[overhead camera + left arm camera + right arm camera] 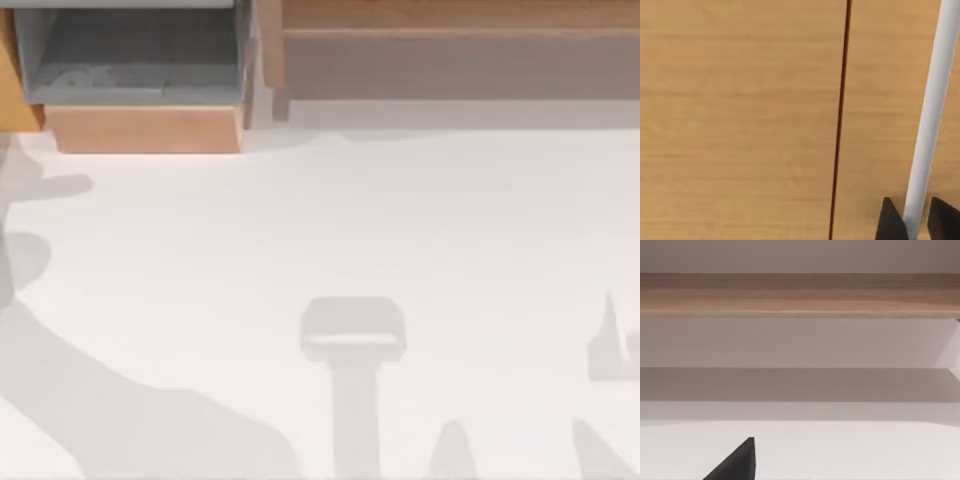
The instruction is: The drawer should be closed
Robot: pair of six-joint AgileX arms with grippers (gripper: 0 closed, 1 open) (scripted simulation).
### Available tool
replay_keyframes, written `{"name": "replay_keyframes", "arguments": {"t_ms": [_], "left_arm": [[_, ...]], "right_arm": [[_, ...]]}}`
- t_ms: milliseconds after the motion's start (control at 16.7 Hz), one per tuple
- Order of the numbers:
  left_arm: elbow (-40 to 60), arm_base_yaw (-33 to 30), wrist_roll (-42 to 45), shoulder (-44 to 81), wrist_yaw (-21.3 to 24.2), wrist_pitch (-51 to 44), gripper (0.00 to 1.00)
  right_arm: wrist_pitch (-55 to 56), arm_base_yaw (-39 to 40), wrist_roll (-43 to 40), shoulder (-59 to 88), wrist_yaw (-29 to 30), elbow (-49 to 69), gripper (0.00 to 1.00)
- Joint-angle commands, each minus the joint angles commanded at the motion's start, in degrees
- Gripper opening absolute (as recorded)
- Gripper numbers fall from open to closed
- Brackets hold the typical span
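Observation:
The drawer stands pulled out at the table's far left. Its light tan front panel faces the near side, and the grey speckled floor and grey walls lie open behind it. In the left wrist view my left gripper is open, close against a tan wooden panel. Its dark fingertips straddle a slim white bar, and a sliver of wood shows between the bar and one finger. My right gripper hangs over the white tabletop, facing the back.
A long wooden ledge with a grey-brown face runs along the back right, and the same ledge fills the far side of the right wrist view. An orange-tan cabinet side flanks the drawer. The white table carries arm shadows.

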Motion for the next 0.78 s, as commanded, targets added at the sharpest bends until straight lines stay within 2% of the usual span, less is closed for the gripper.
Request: {"name": "replay_keyframes", "arguments": {"t_ms": [420,780], "left_arm": [[0.00,0.00,0.00,0.00,0.00,0.00,0.98],[0.00,0.00,0.00,0.00,0.00,0.00,1.00]], "right_arm": [[0.00,0.00,0.00,0.00,0.00,0.00,1.00],[0.00,0.00,0.00,0.00,0.00,0.00,1.00]]}}
